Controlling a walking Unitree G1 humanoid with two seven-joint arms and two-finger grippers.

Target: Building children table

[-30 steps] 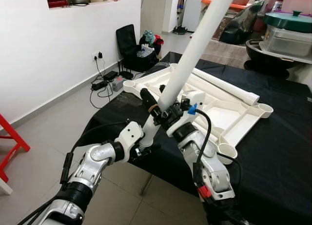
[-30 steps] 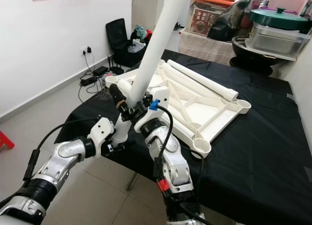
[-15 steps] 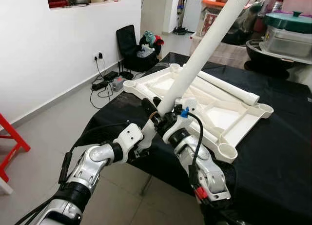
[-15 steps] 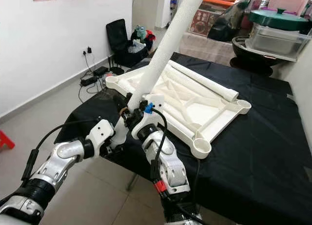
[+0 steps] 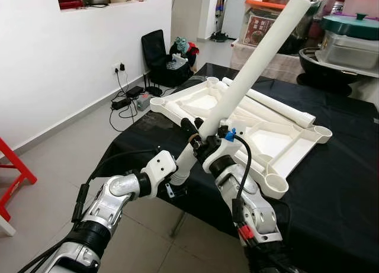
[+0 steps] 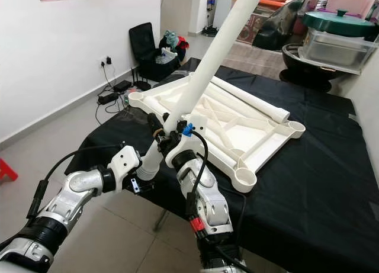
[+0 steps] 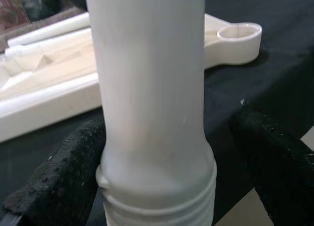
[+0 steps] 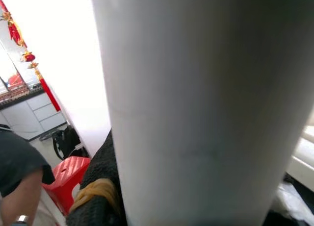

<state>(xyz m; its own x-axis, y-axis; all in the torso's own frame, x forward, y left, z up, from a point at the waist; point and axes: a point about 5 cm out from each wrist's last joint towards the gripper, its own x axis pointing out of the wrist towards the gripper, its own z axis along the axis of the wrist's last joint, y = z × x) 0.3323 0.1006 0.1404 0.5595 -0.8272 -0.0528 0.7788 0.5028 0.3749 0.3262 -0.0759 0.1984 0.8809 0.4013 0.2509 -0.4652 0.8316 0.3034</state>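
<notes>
White leg (image 5: 254, 68) tilted over black bench (image 5: 331, 184), R gripper (image 5: 204, 144) jaws clamped on it, L gripper (image 5: 183, 169) jaws apart at threaded end, tabletop (image 5: 278, 140) upside down.

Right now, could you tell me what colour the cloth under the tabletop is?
Black cloth, clearest in the right eye view.

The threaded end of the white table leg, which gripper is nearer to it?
Left. The left gripper sits around the white table leg just above its threaded end; the right gripper holds it higher up.
</notes>
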